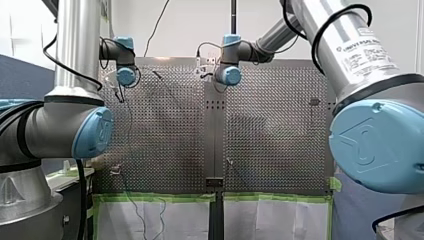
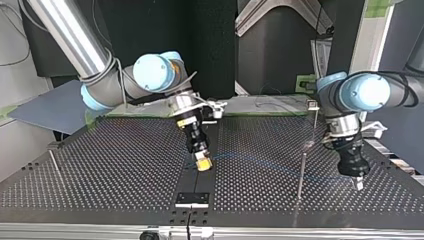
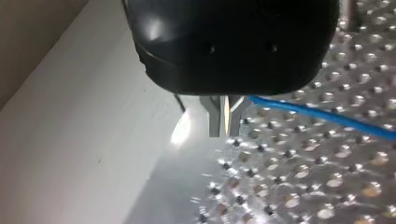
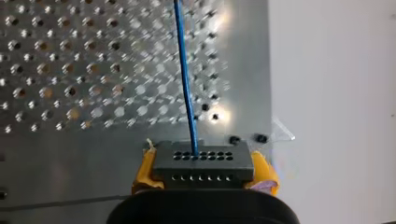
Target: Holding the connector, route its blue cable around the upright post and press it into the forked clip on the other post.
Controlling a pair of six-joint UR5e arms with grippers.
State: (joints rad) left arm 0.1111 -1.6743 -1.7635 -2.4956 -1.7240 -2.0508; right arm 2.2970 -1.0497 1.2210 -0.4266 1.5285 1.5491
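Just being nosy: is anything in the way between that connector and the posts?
Nothing visible. In the top view bare table lies between the connector in my right pincer and the left post or right post; only its own cable runs there.

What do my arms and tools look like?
My left arm and my right arm are silver tubes with light-blue joint caps and black cables; the right carries a Universal Robots label. My left tool is black with metal fingers; my right tool has yellow pads.

One connector (image 4: 201,163), one blue cable (image 4: 187,84), two hands (image 2: 203,164) (image 2: 358,184), and seemingly two upright posts (image 2: 301,175).
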